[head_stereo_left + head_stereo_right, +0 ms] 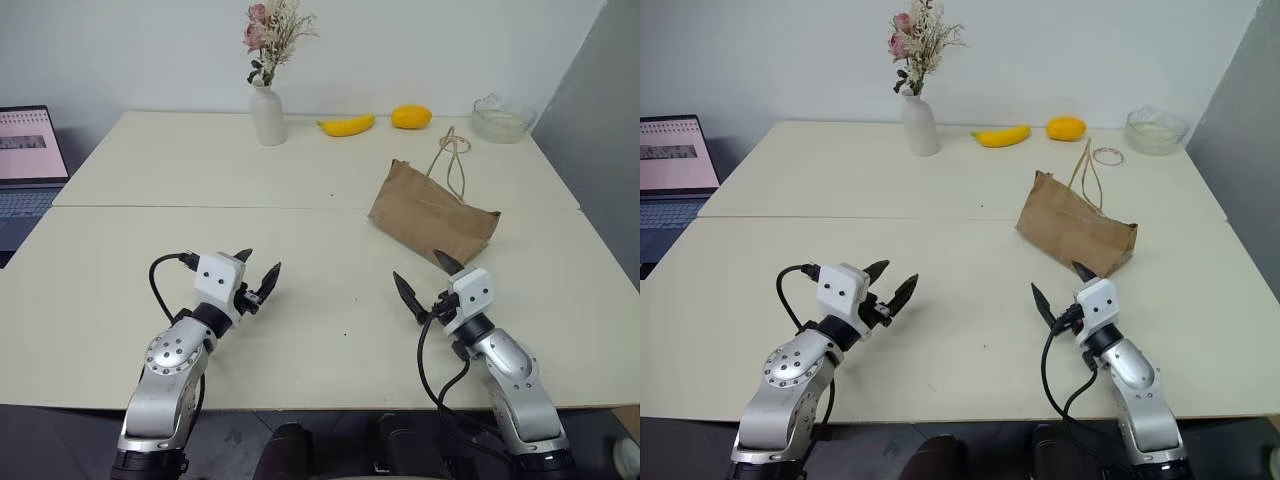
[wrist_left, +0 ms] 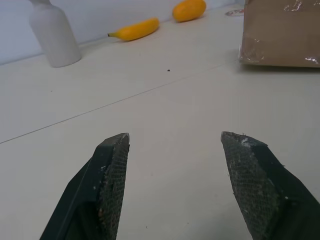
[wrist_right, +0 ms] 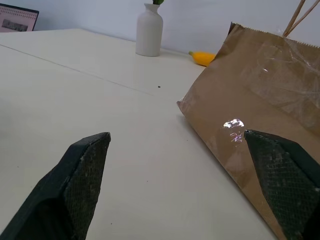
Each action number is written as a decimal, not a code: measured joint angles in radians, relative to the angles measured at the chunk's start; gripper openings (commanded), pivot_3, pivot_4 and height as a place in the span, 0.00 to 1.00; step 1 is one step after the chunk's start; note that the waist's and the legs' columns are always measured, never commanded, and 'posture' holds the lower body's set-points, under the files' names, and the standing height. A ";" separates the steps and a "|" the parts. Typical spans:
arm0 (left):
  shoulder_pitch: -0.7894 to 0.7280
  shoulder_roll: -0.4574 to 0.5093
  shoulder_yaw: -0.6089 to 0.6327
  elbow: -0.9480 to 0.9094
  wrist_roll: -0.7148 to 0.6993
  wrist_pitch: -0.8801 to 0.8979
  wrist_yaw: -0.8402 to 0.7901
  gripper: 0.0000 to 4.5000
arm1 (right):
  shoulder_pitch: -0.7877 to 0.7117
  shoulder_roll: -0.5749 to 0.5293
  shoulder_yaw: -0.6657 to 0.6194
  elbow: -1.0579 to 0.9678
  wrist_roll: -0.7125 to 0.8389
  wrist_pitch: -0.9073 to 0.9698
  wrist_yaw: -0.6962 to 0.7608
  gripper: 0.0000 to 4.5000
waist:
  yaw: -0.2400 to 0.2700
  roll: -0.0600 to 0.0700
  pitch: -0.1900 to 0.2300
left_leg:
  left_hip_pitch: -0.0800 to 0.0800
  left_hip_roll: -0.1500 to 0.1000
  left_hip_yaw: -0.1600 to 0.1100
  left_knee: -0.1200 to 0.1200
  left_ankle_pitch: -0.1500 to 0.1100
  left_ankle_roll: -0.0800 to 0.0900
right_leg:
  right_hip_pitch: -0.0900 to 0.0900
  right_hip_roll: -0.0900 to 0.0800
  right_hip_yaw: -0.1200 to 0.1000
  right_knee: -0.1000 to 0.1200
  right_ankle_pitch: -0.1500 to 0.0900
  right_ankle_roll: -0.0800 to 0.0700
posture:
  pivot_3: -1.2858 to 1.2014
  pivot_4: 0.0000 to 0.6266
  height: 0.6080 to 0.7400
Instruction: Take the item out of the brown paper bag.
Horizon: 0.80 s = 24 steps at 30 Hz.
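The brown paper bag lies on its side on the right part of the pale table, its tan cord handles stretched toward the far edge. The item is in plain view. My right gripper hovers open just in front of the bag's near corner, a short gap away; the right wrist view has the bag close ahead between the spread fingers. My left gripper is open over bare table at the near left, well apart from the bag.
At the back stand a white vase with dried flowers, a yellow banana, an orange-yellow fruit and a glass bowl. A laptop sits off the far left. A seam crosses the table.
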State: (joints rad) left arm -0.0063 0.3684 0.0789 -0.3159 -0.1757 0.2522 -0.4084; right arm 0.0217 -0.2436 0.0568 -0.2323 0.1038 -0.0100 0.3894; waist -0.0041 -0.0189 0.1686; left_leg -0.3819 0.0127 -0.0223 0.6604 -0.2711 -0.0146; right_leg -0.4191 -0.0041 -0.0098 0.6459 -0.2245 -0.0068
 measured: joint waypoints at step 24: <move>-0.043 0.029 -0.015 -0.118 -0.051 0.003 -0.093 0.68 | 0.000 -0.003 -0.002 -0.003 0.000 0.026 0.002 1.00 | 0.000 -0.001 0.001 | 0.000 0.000 0.000 0.000 0.000 0.000 | 0.000 0.000 0.000 0.000 0.000 0.000 | 0.52 0.24 1.00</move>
State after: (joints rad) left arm -0.0495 0.3974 0.0637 -0.4343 -0.2264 0.2552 -0.5016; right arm 0.0218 -0.2469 0.0548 -0.2351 0.1035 0.0165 0.3910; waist -0.0037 -0.0203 0.1697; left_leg -0.3820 0.0126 -0.0224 0.6605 -0.2711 -0.0146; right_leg -0.4190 -0.0040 -0.0101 0.6460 -0.2247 -0.0072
